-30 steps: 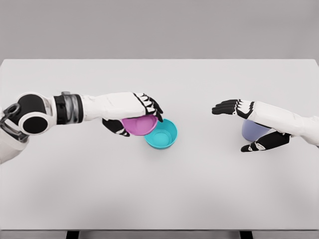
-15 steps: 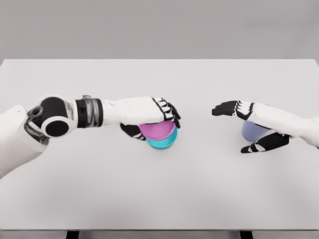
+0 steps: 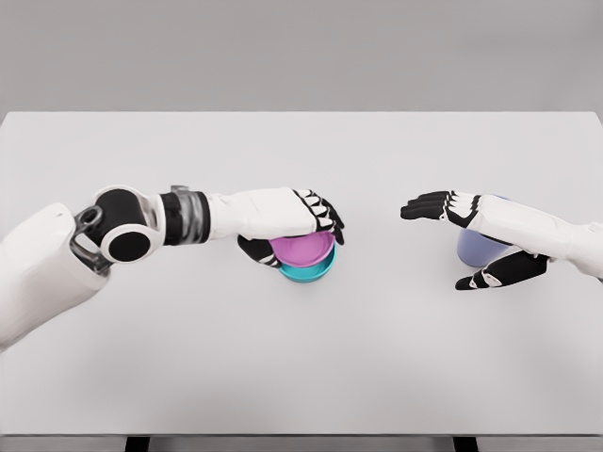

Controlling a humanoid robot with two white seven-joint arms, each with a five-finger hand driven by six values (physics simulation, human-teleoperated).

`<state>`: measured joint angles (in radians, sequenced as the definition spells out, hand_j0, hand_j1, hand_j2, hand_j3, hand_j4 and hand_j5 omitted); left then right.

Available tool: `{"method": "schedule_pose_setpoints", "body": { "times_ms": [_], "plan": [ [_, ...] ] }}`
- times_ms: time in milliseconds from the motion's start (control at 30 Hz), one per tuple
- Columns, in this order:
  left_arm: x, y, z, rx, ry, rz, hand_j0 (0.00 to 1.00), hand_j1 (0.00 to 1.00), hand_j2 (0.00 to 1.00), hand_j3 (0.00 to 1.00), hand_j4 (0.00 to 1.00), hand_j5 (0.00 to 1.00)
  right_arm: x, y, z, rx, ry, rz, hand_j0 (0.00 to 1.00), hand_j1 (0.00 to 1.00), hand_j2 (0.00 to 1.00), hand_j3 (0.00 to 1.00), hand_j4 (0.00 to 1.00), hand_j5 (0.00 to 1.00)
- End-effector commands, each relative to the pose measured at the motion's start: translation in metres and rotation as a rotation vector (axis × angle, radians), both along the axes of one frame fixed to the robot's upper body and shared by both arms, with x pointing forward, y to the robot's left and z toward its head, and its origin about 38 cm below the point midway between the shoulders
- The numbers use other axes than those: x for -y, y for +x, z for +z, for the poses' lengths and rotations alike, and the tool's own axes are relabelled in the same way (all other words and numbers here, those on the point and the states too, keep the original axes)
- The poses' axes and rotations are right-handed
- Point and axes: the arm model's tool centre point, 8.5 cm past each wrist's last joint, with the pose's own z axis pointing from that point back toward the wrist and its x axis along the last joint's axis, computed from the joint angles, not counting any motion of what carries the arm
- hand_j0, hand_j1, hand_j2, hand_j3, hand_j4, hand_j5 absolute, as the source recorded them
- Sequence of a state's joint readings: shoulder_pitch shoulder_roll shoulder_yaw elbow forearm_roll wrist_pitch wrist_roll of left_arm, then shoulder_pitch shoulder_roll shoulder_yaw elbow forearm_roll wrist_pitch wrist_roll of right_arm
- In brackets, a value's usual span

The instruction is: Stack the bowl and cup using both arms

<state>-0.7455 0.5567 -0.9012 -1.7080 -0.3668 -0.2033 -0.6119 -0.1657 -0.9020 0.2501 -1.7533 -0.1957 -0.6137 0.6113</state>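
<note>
Since the earlier frames, the left hand [image 3: 287,226] has carried the pink bowl [image 3: 302,250] rightward from beside the teal bowl [image 3: 308,271] to directly over it, and lowered it so that only a crescent of teal rim shows below and to the right. The right hand [image 3: 471,240] has not moved.

Left fingers [image 3: 325,218] curl over the pink bowl's far rim, with the thumb below at its near left edge; the hand grips the bowl. The bowl appears to sit in the teal one, though whether it is fully seated cannot be told.

On the table [image 3: 301,367], well apart to the right, the lavender cup [image 3: 476,247] stands between the right hand's spread fingers and thumb; that hand brackets the cup loosely and does not look closed on it.

Risks, as I judge them: if the pink bowl is off-centre when released, it may rest tilted on the teal rim or slide out; withdrawing fingers hooked over the rim could drag both bowls. The right hand's loose hold could let the cup slip or tip on lifting.

Both bowls look empty; the cup's inside is hidden by the arm.
</note>
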Motion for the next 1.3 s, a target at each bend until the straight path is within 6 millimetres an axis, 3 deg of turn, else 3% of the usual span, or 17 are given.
{"method": "schedule_pose_setpoints", "body": {
  "times_ms": [0,167,267,367,733,900,1033,1100,1200,1267],
  "plan": [
    [0.001,0.001,0.0,-0.002,-0.004,0.003,0.7,0.7,0.7,0.7,0.7,0.7,0.0,0.0,0.001,-0.004,0.006,-0.002,1.0,1.0,1.0,1.0,1.0,1.0],
    [0.001,0.0,-0.001,-0.005,-0.005,0.002,0.73,0.73,0.73,0.73,0.73,0.73,0.0,0.0,0.001,-0.004,0.006,-0.002,1.0,1.0,1.0,1.0,1.0,1.0],
    [0.001,-0.001,-0.001,-0.005,-0.004,-0.001,0.89,0.89,0.89,0.89,0.89,0.89,0.0,0.0,0.001,-0.004,0.006,-0.002,1.0,1.0,1.0,1.0,1.0,1.0],
    [0.002,-0.001,0.0,0.0,-0.007,-0.012,0.99,0.99,0.99,0.99,0.99,0.99,0.0,0.0,0.001,-0.004,0.006,-0.002,1.0,1.0,1.0,1.0,1.0,1.0],
    [0.001,-0.002,0.004,0.009,-0.007,-0.02,1.0,1.0,1.0,1.0,1.0,1.0,0.004,-0.001,-0.002,-0.01,-0.016,-0.009,1.0,1.0,1.0,1.0,1.0,1.0],
    [-0.012,0.001,0.007,0.014,0.004,-0.005,1.0,1.0,1.0,1.0,1.0,1.0,0.037,0.005,0.046,0.104,-0.09,-0.077,1.0,1.0,1.0,1.0,1.0,1.0],
    [-0.028,0.005,0.013,0.029,0.02,0.01,1.0,1.0,1.0,1.0,1.0,1.0,0.052,0.004,0.065,0.131,-0.167,-0.097,1.0,1.0,1.0,1.0,1.0,1.0],
    [-0.041,0.006,0.033,0.043,-0.009,0.02,1.0,1.0,1.0,1.0,1.0,1.0,0.063,0.004,0.073,0.168,-0.328,-0.113,1.0,1.0,1.0,1.0,1.0,1.0],
    [-0.063,0.001,0.071,0.109,-0.094,-0.093,1.0,1.0,1.0,1.0,1.0,1.0,0.077,0.003,0.102,0.203,-0.46,-0.125,1.0,1.0,1.0,1.0,1.0,1.0],
    [-0.094,-0.01,0.104,0.165,-0.175,-0.196,1.0,1.0,1.0,1.0,1.0,1.0,0.085,0.007,0.12,0.206,-0.512,-0.185,1.0,1.0,1.0,1.0,1.0,1.0]
  ]
}}
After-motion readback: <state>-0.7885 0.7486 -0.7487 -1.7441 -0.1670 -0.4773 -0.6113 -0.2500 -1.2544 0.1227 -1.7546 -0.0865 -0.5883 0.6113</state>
